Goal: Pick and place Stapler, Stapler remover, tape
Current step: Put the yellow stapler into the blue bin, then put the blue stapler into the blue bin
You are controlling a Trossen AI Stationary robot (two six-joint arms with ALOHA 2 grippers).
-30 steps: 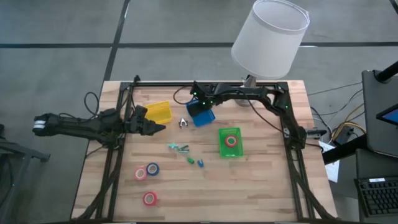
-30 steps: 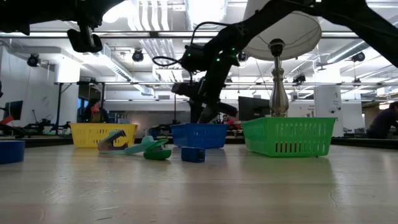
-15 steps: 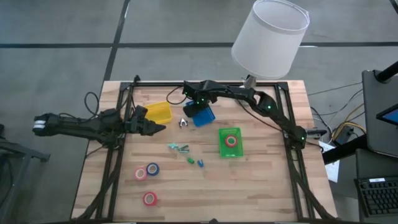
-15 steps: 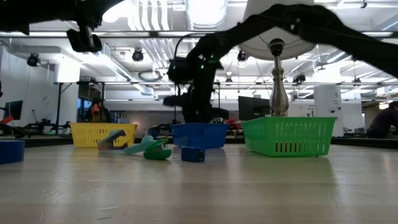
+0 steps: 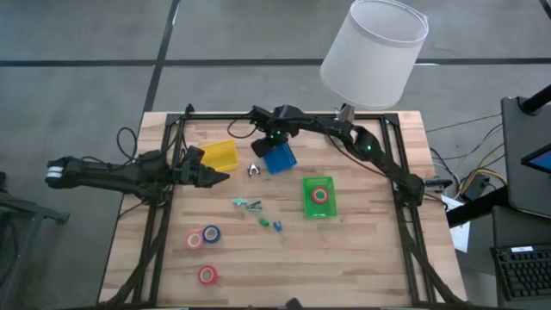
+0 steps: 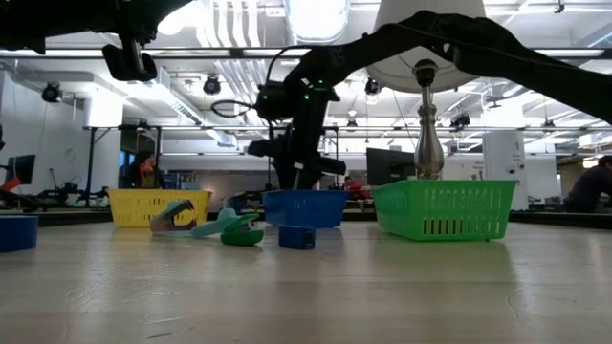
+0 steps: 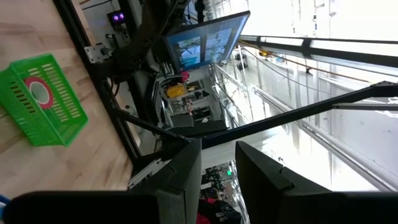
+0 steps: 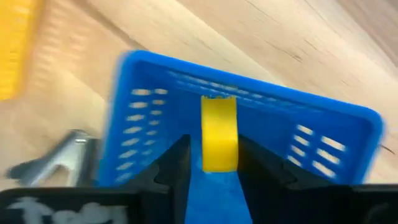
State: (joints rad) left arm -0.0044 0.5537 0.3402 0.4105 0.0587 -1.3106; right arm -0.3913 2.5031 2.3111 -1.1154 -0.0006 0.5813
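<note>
My right gripper (image 8: 219, 163) hovers over the blue tray (image 5: 279, 158), opening around a small yellow object (image 8: 219, 134), seemingly the stapler. In the low view the gripper (image 6: 298, 177) stands just above the tray (image 6: 306, 207). The metal staple remover (image 5: 255, 170) lies on the table beside the blue tray. One red tape roll (image 5: 319, 195) sits in the green tray (image 5: 318, 209). A red roll (image 5: 195, 239), a blue roll (image 5: 211, 233) and another red roll (image 5: 207, 275) lie flat near the table's near left. My left gripper (image 5: 217, 177) waits beside the yellow tray (image 5: 219, 155), slightly open. My right gripper is opening with the yellow object between its two fingers, one finger (image 8: 177, 162) on each flat side, coming from above and pointing down. The object's lower end (image 8: 219, 109) hangs below the fingers, over the inside of the blue tray. Whether it touches the tray floor I cannot tell.
Small teal and green pieces (image 5: 247, 204) (image 5: 264, 221) and a small blue one (image 5: 278, 226) lie mid-table. A lamp with a white shade (image 5: 374, 52) stands at the far edge. Dark frame rails run along both table sides.
My right gripper has moved a little toward the table's far left over the blue tray, the arm stretching out and turning, now opening around the yellow object. The trays and loose pieces have stayed put.
</note>
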